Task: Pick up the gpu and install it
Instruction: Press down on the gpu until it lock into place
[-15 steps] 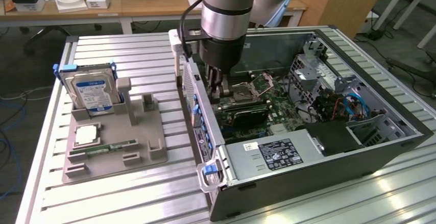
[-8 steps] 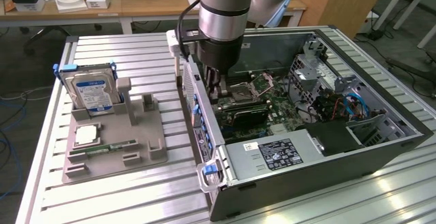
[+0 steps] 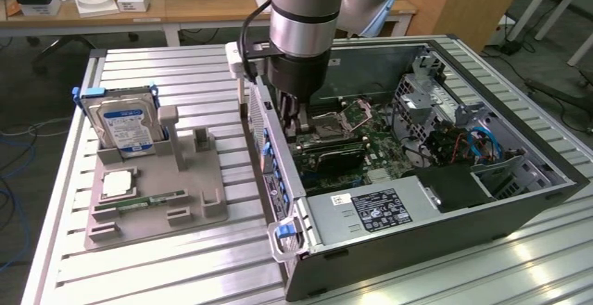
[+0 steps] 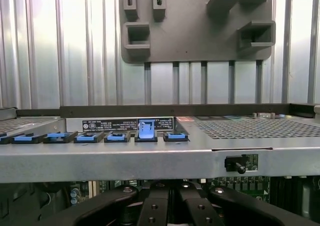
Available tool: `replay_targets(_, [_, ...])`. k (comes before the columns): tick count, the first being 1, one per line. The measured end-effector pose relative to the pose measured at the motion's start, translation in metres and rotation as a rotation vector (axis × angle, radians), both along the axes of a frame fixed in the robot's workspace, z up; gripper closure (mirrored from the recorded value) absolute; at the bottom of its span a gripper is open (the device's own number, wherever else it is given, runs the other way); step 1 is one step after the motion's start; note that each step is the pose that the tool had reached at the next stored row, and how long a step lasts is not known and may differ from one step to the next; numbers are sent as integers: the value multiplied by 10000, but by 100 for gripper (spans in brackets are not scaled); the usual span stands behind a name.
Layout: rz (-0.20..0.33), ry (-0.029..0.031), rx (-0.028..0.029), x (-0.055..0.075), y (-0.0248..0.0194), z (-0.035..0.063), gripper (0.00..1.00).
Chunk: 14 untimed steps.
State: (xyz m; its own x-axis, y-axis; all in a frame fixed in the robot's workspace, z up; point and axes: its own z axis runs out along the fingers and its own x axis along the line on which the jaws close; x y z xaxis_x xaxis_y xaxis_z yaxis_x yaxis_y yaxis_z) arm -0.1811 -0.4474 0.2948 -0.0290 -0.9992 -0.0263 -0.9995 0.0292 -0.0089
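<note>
The gripper [image 3: 298, 130] is clenched and reaches down inside the open computer case [image 3: 519, 211], right over the gpu [image 3: 332, 155], which lies seated across the motherboard [image 3: 385, 153] near the case's middle. Whether the fingers grip the card's edge cannot be told. This reads as the install step: pressing the card into its slot. The next move calls for a straight, even push. The exterior view shows 1 hard drive [image 3: 122, 123] standing on the grey fixture [image 3: 153, 208] beside the case; the wrist view shows the case's blue slot clips [image 4: 146, 129].
</note>
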Motion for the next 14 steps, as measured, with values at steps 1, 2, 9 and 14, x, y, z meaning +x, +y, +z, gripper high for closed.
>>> replay_targets(1, [-1,-1,1,0,-11,-1,90])
replay_targets(2, [0,-1,1,0,-19,0,90])
replay_targets(9, [1,-2,1,1,-24,-3,90])
replay_targets(14, [0,-2,1,16,-34,-16,90])
